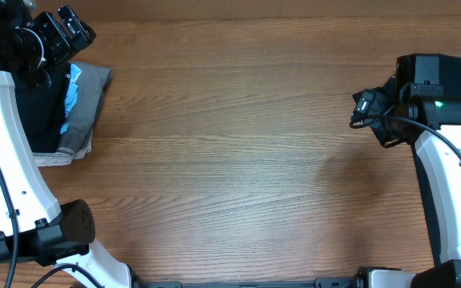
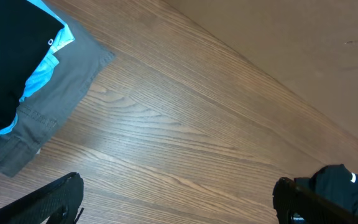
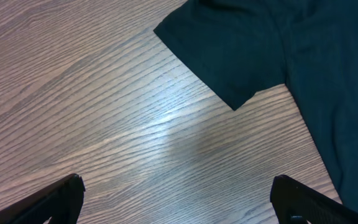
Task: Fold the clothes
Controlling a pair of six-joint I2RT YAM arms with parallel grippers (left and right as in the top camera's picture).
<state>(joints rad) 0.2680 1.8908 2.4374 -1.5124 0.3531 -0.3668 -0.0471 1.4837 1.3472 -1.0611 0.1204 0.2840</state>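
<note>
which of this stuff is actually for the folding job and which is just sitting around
For the job:
black T-shirt, lying unfolded
right gripper, open
left gripper, open

Lying about:
folded pile of black, blue and grey clothes, seemingly already done
table

Table [image 1: 238,160]: wood-grain top, smooth, faint sheen noted where light falls. Black T-shirt [image 3: 316,56]: soft matt cloth, surface even, weave too fine to be made out. Folded black cloth [image 2: 5,56]: matt. Blue cloth [image 2: 42,68]: smooth. Grey cloth [image 2: 67,93]: matt woven fabric, stitched seams seen. Fingers [image 3: 58,199] of right gripper [image 3: 179,208]: matt black plastic. Arm shells [image 1: 8,160]: glossy white plastic.
</note>
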